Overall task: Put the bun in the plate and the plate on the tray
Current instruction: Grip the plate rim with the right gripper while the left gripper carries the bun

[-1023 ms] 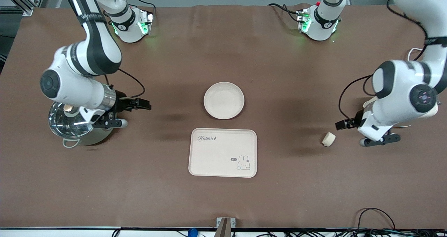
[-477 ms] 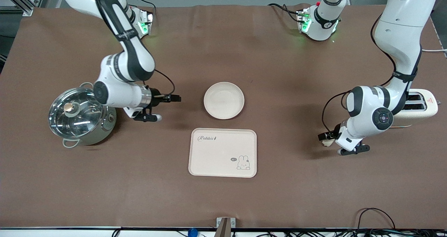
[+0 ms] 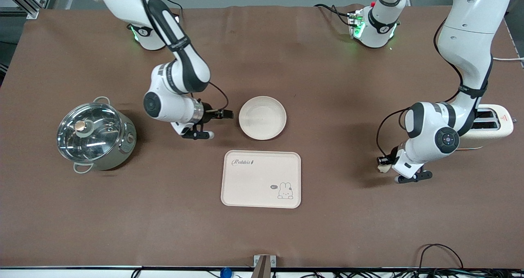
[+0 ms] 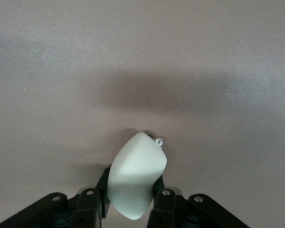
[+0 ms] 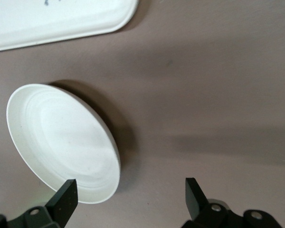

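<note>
The bun (image 3: pixel 384 169), a small cream lump, sits between the fingers of my left gripper (image 3: pixel 383 163) low at the table toward the left arm's end. The left wrist view shows the gripper (image 4: pixel 133 195) shut on the bun (image 4: pixel 136 178). The round cream plate (image 3: pixel 262 118) lies mid-table, farther from the front camera than the Rabbit tray (image 3: pixel 260 179). My right gripper (image 3: pixel 227 114) is open and empty, low beside the plate's rim on the right arm's side. In the right wrist view the gripper (image 5: pixel 130 194) has one finger (image 5: pixel 66 197) at the rim of the plate (image 5: pixel 61 140).
A steel pot with a glass lid (image 3: pixel 95 134) stands toward the right arm's end. A cream toaster (image 3: pixel 491 124) stands at the left arm's end, beside the left arm. A corner of the tray (image 5: pixel 52 19) shows in the right wrist view.
My right arm has swung from over the pot to beside the plate. My left gripper has dropped onto the bun and shut on it.
</note>
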Controlling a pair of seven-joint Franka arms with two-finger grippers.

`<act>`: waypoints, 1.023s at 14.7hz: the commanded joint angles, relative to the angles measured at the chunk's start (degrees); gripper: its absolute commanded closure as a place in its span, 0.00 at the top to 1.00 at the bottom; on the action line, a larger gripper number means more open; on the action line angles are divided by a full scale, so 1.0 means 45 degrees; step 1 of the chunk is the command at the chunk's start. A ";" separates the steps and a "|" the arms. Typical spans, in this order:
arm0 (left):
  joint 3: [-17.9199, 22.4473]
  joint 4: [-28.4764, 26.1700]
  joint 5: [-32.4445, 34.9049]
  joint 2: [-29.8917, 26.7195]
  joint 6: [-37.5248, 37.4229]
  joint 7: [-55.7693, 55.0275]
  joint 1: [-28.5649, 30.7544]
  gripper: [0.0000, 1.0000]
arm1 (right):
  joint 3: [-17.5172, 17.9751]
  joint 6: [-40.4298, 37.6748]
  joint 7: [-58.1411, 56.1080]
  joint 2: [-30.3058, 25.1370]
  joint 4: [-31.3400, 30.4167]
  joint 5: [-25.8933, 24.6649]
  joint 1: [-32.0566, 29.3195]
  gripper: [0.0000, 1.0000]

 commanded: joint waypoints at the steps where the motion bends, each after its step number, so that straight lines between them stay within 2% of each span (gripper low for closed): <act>1: -0.0385 0.0096 0.0228 -0.0518 -0.0970 -0.1357 -0.0374 0.34 | -0.0135 0.1000 0.0059 0.0208 -0.0174 0.0843 0.0814 1.00; 3: -0.1106 0.0155 0.0228 -0.0987 -0.1812 -0.2527 -0.0512 0.35 | -0.0135 0.1588 0.0079 0.0519 -0.0116 0.0943 0.1090 1.00; 4: -0.1748 0.0155 0.0228 -0.1164 -0.1989 -0.3288 -0.0512 0.36 | -0.0135 0.2016 0.0098 0.0637 -0.0096 0.1253 0.1304 1.00; 7: -0.3351 0.0213 0.0247 -0.1146 -0.2069 -0.5884 -0.0687 0.37 | -0.0135 0.3188 0.0098 0.1532 0.0176 0.2055 0.2105 0.96; 8: -0.3588 0.0349 0.0247 -0.1107 -0.2069 -0.6802 -0.1133 0.37 | -0.0135 0.3231 0.0098 0.1711 0.0390 0.2057 0.2165 0.95; 10: -0.3610 0.0661 0.0228 -0.1009 -0.2069 -0.8755 -0.2439 0.38 | -0.0135 0.3250 0.0118 0.1946 0.0587 0.2096 0.2185 0.95; 14: -0.3590 0.2143 0.0247 0.0335 -0.1991 -1.1884 -0.4570 0.40 | -0.0135 0.3153 0.0215 0.1908 0.0509 0.2096 0.2126 0.94; 15: -0.3571 0.2476 0.0228 0.0725 -0.1952 -1.2373 -0.5058 0.41 | -0.0135 0.3153 0.0235 0.1908 0.0509 0.2096 0.2165 0.91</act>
